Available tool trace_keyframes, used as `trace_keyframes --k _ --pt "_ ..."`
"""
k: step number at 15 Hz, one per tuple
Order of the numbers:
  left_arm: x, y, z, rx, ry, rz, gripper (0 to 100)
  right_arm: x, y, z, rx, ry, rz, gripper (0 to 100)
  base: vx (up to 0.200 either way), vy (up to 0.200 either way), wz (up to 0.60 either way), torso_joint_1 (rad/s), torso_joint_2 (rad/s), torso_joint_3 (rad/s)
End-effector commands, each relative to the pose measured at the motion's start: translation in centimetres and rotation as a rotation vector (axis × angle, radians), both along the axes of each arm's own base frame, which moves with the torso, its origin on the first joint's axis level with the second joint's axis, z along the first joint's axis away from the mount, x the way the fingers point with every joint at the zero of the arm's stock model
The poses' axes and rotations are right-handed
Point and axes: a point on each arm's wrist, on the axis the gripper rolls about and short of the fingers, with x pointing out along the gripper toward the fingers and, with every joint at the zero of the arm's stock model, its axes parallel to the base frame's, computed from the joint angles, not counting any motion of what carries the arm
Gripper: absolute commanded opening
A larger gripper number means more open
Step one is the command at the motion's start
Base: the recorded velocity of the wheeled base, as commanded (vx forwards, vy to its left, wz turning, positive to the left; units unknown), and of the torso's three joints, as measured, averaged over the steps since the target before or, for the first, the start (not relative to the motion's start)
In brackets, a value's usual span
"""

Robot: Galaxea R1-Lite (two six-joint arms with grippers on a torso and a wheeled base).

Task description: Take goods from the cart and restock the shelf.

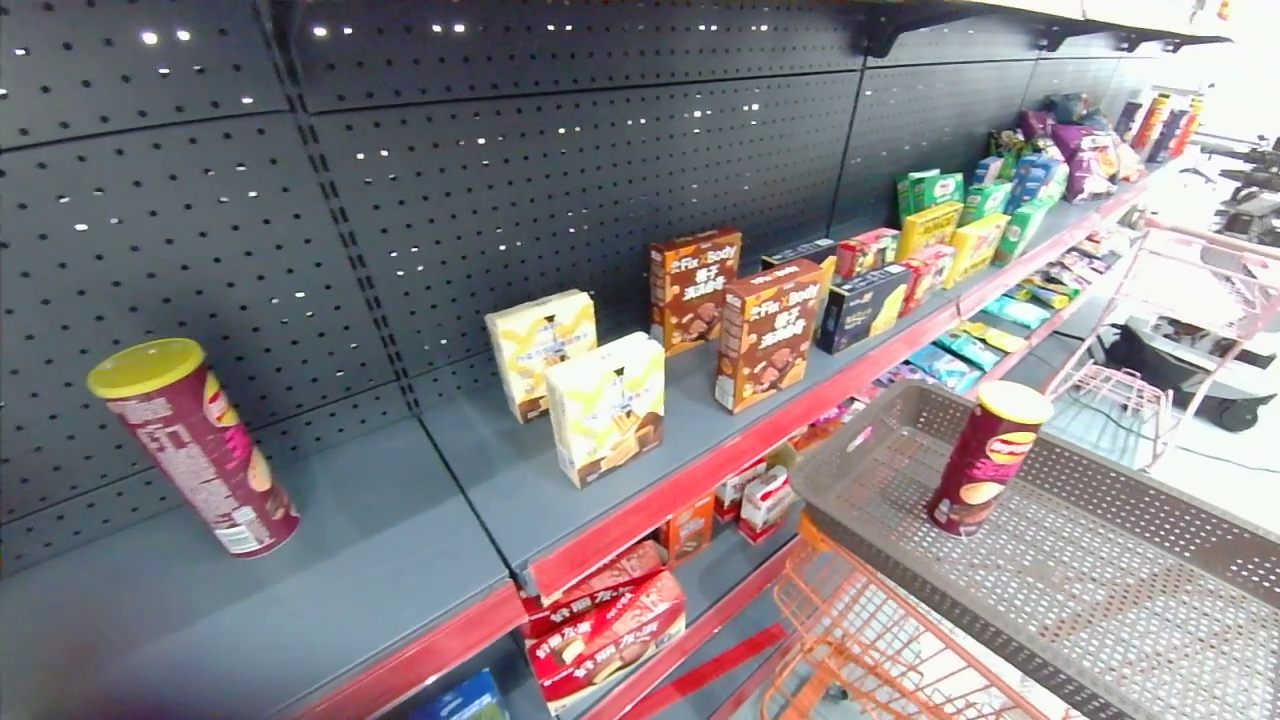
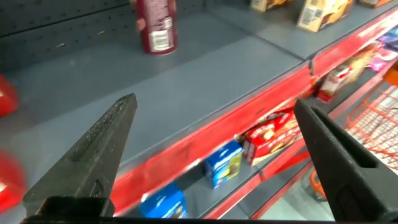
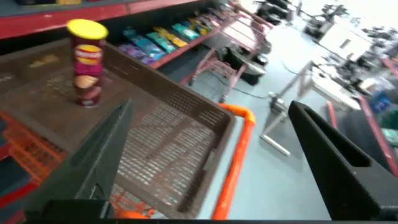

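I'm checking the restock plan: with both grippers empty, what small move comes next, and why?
Probably swing the open right gripper toward the maroon, yellow-lidded cylindrical can standing upright in the cart's brown perforated tray: it is the one item seen there.

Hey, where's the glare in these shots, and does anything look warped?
Head view: lamp glints dot the pegboard, its uprights splay apart as through a wide lens, and the far right washes out white. Right wrist view: the far floor glares.
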Motion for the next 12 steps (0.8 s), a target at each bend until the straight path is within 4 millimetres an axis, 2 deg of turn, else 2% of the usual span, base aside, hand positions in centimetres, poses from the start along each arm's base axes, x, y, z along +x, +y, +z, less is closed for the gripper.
trace_keyframes --k 1,8,10,11,12 --pt "0.0 0.0 0.0 -0.002 0.001 0.002 100 0.0 0.0 -0.1 0.0 0.003 0.003 100 0.0 0.0 0.0 0.0 0.0 0.0" --pt "0.0 0.0 0.0 0.003 0.001 0.004 100 0.3 -0.1 0.0 0.003 0.015 0.006 100 0.0 0.0 0.0 0.0 0.0 0.0" --pt "0.0 0.0 0.0 -0.001 0.001 0.005 100 2.1 -0.5 0.8 0.051 0.043 0.006 100 0.0 0.0 0.0 0.0 0.0 0.0" --pt "0.0 0.0 0.0 -0.001 0.001 0.005 100 3.9 -0.9 2.1 0.096 0.02 0.004 100 0.0 0.0 0.0 0.0 0.0 0.0" --pt "0.0 0.0 0.0 -0.001 0.001 0.005 100 4.5 -1.1 2.6 0.101 0.009 0.006 100 0.0 0.0 0.0 0.0 0.0 0.0"
